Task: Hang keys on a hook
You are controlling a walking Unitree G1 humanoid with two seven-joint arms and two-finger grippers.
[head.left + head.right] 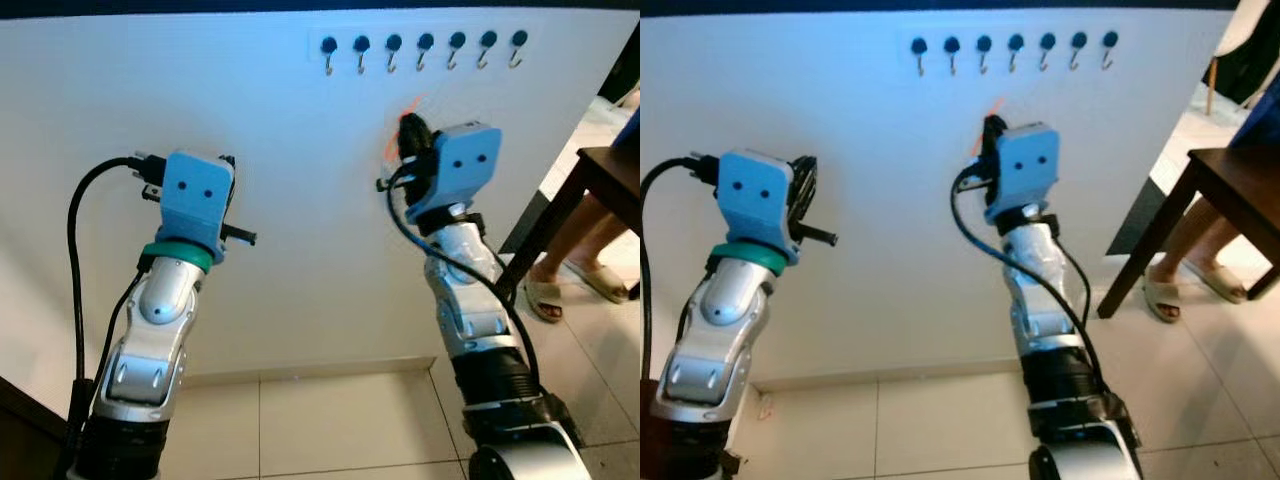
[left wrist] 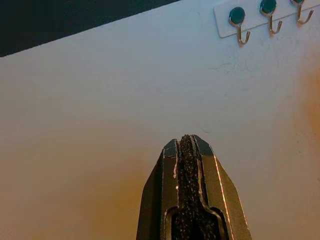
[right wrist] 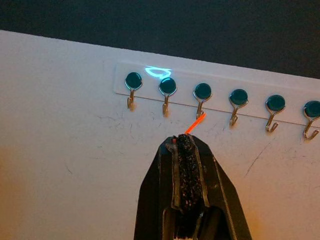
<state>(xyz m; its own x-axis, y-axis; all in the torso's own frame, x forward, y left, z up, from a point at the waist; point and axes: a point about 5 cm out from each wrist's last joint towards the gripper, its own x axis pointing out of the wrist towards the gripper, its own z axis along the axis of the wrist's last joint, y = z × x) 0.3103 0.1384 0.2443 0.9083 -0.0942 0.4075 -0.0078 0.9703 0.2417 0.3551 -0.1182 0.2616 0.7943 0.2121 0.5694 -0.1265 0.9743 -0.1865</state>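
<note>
The right gripper is raised toward the white wall, just below the rack of hooks fixed near the wall's top edge. Its fingers are pressed together, and a thin orange loop sticks out from their tips; this is judged to be the strap of the keys, though the keys themselves cannot be made out. The loop is held pointing up at the third hook from the rack's left end, seemingly so that it can be slipped over the hook's upturned tip. It is not yet touching any hook.

The left gripper is held up well below and to the left of the rack, its fingers closed on nothing, apparently kept clear of the work.

At the right edge, a person's sandalled feet are seen beside a dark table.
</note>
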